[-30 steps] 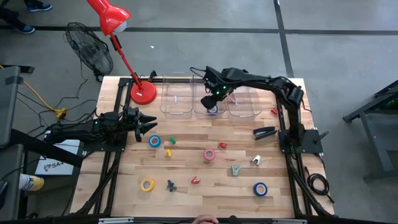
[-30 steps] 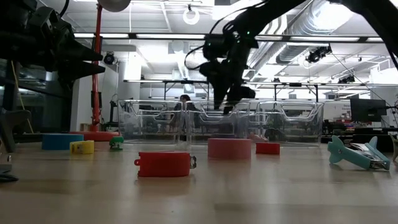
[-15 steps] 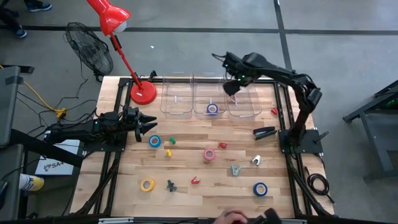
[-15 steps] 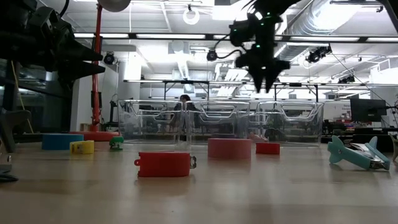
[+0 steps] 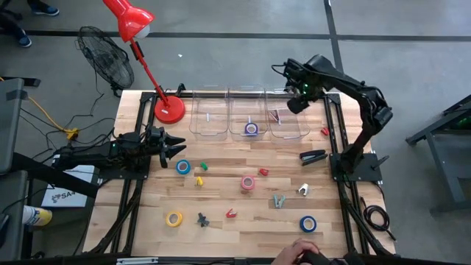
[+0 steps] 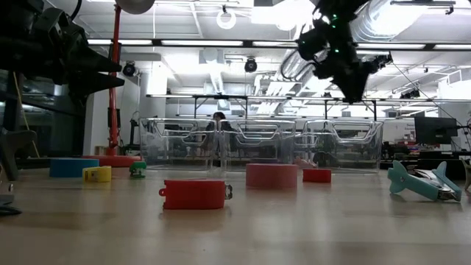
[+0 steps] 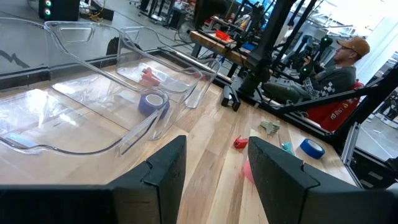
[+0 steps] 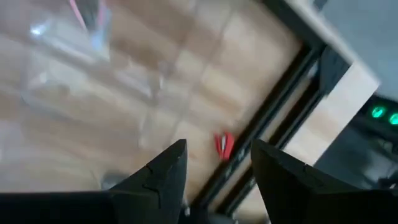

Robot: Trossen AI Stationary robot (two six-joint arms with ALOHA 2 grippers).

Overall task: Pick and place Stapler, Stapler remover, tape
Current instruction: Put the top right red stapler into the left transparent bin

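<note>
My right gripper (image 5: 295,104) (image 8: 215,157) hangs open and empty, raised over the far right corner of the table, above the rightmost clear bin (image 5: 288,134). A purple tape roll (image 5: 251,129) (image 7: 152,102) lies flat in the middle bin. On the wood lie two blue tape rolls (image 5: 182,167) (image 5: 307,224), a pink roll (image 5: 248,182) and a yellow roll (image 5: 174,218). The black stapler (image 5: 313,156) lies near the right edge. Small stapler removers lie scattered, among them a red one (image 5: 324,132) (image 8: 222,144). My left gripper (image 5: 178,146) (image 7: 214,146) waits open at the left.
Three clear bins (image 5: 208,132) stand in a row along the far edge. A red lamp's round base (image 5: 169,110) sits at the far left corner. A person's hand (image 5: 302,254) shows at the near edge. A seated person (image 7: 336,68) shows beyond the table's right side.
My right gripper has risen from above the middle bin and swung toward the table's right far corner, staying open. The purple tape roll has stayed in the middle bin. A hand has come further into view at the near edge.
</note>
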